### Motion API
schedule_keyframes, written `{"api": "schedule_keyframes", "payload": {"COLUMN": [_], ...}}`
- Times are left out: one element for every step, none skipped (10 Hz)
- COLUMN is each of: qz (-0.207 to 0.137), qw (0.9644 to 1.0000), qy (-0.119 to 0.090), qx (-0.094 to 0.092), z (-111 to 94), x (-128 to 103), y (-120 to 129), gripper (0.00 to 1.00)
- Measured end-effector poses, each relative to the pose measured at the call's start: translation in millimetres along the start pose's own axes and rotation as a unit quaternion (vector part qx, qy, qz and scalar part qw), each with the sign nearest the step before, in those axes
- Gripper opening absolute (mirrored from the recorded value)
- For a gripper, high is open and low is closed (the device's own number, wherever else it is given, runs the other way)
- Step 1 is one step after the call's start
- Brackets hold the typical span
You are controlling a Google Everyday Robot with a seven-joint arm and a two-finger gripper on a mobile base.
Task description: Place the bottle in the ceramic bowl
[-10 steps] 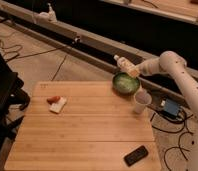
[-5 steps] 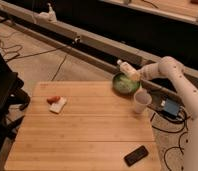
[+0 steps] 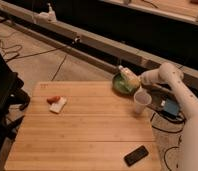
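The green ceramic bowl (image 3: 121,85) sits at the far right edge of the wooden table (image 3: 87,125). The small white bottle (image 3: 128,76) with a pale label is tilted just above the bowl, its cap pointing up and left. My gripper (image 3: 136,80) reaches in from the right on a white arm and is opening to release the bottle, directly over the bowl's right half. The bowl's far right side is partly hidden by the bottle and gripper.
A white paper cup (image 3: 141,102) stands just in front of the bowl to the right. A white napkin with a red item (image 3: 56,103) lies at the left. A black phone (image 3: 136,155) lies near the front right edge. Cables run across the floor.
My gripper has carried the bottle down, closer to the bowl.
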Motion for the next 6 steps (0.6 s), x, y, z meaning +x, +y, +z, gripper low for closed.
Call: {"api": "schedule_keyframes", "payload": {"qz": [0.004, 0.009, 0.01, 0.009, 0.009, 0.009], "qw": [1.0, 0.9999, 0.9999, 0.9999, 0.9999, 0.9999], "qy": [0.003, 0.005, 0.005, 0.005, 0.005, 0.006], "qx": [-0.003, -0.008, -0.009, -0.008, -0.008, -0.008], "z": [2.8, 5.4, 5.7, 5.5, 5.4, 5.6], "x": [3.9, 6.9, 7.2, 7.4, 7.1, 7.7], "y": [-0.8, -0.8, -0.6, -0.8, -0.8, -1.0], "gripper": [0.69, 0.75, 0.75, 0.75, 0.75, 0.75]}}
